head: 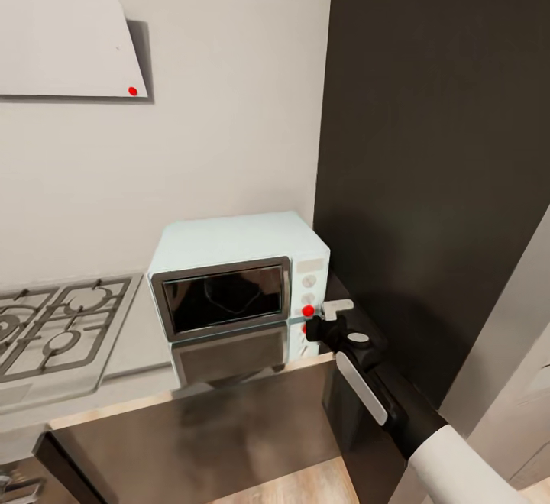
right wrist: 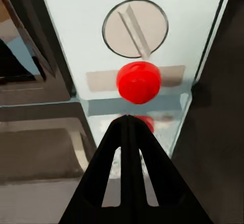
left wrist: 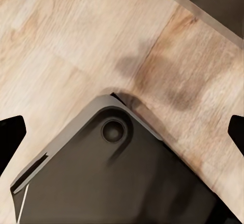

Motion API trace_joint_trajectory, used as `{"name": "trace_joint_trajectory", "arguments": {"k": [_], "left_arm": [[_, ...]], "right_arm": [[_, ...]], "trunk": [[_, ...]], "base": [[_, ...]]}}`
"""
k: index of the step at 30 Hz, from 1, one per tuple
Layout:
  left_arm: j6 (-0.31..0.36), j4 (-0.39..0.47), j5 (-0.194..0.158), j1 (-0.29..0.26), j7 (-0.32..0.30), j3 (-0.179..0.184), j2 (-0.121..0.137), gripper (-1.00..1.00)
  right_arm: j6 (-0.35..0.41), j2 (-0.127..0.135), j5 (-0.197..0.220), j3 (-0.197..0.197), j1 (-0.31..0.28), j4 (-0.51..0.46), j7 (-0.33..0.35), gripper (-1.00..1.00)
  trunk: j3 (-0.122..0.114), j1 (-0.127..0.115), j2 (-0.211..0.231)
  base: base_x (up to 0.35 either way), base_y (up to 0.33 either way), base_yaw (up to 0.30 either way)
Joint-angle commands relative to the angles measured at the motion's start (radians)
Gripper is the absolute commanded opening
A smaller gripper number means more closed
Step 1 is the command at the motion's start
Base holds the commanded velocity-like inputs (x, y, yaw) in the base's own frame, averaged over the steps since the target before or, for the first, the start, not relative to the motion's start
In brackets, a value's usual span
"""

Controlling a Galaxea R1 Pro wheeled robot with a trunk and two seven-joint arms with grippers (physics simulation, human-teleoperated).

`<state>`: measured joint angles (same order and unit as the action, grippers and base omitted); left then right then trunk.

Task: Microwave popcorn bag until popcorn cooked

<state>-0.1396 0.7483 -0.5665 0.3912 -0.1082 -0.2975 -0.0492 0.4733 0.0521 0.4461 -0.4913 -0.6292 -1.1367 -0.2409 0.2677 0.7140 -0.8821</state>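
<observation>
The mint-blue microwave (head: 229, 260) stands on the grey countertop (head: 134, 340) with its dark glass door closed. Its white panel carries a round knob (right wrist: 135, 28) and a red dot (head: 308, 310). My right gripper (head: 312, 327) is shut with nothing in it. Its tips sit just below the red dot (right wrist: 138, 81), right in front of the panel, and the joined fingers (right wrist: 128, 132) point at it. The left gripper (left wrist: 122, 135) hangs open over the wood floor. The popcorn bag and the popcorn are out of view.
A gas hob (head: 53, 328) lies left of the microwave, under a pale range hood (head: 61, 30) with its own red dot (head: 133, 91). A tall dark cabinet (head: 443, 145) rises right of the microwave. Below the left gripper is a dark rounded base plate (left wrist: 117, 178).
</observation>
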Motion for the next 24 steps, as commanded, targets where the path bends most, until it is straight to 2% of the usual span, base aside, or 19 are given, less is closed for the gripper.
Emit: {"name": "trace_joint_trajectory", "arguments": {"k": [1,15,24], "left_arm": [[0.001,0.000,-0.010,0.000,-0.008,-0.003,-0.001,1.00],[0.001,0.001,-0.008,-0.001,-0.001,-0.002,-0.002,1.00],[0.002,0.000,-0.009,-0.001,-0.001,-0.002,-0.002,1.00]], "right_arm": [[0.002,-0.002,0.010,-0.004,-0.001,0.000,-0.010,-1.00],[0.001,-0.005,0.009,0.003,-0.003,0.037,-0.009,-1.00],[-0.044,-0.007,0.010,0.001,-0.044,0.147,-0.003,-1.00]], "trunk": [[0.001,0.001,-0.001],[0.001,0.001,-0.001],[0.001,0.001,-0.001]], "base": [[0.196,0.073,0.000],[0.065,0.009,0.000],[0.021,0.000,0.000]]}}
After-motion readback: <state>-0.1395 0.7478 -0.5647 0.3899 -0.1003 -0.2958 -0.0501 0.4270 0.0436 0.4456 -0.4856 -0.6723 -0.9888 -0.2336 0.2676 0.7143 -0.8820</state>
